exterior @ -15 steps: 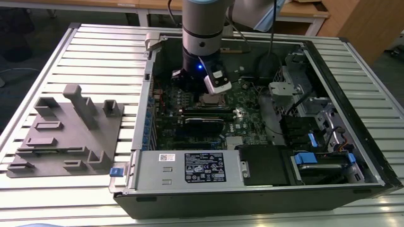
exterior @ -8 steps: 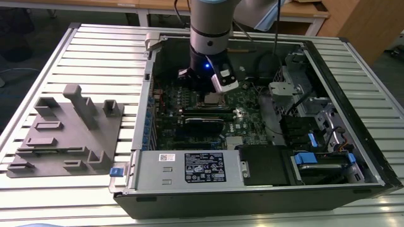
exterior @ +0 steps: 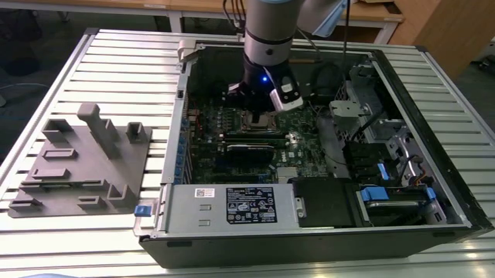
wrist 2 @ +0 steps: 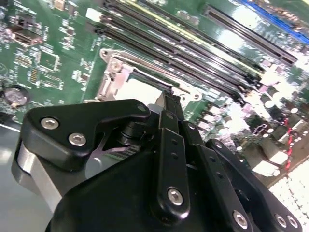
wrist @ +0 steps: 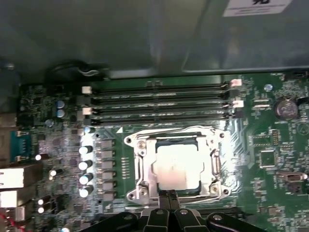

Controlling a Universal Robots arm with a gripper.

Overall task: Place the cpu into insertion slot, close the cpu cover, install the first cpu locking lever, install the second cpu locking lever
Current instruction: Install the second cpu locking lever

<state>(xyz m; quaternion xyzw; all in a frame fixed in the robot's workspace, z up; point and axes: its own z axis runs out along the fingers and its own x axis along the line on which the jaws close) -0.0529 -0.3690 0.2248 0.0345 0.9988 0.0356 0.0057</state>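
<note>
The cpu (wrist: 176, 166) lies flat in the insertion slot (exterior: 258, 120) on the green motherboard, its silver-grey top showing. The cpu cover (wrist: 145, 169), a silver frame, lies down around it. My gripper (wrist: 167, 194) hangs low over the socket's edge with its black fingers pressed together and nothing visible between them. In the second wrist view the gripper (wrist 2: 168, 95) tips sit right at the socket's silver rim (wrist 2: 113, 72), beside the pale cpu (wrist 2: 137, 92). In the exterior view the gripper (exterior: 255, 110) reaches straight down into the open computer case. I cannot make out how the locking levers stand.
Long black memory slots (wrist: 159, 104) run beside the socket. The case walls (exterior: 182, 116) enclose the board, with a power supply (exterior: 232, 205) and a drive cage with blue tabs (exterior: 395, 194) toward the front. A grey fixture block (exterior: 81, 159) stands on the slatted table at the exterior view's left.
</note>
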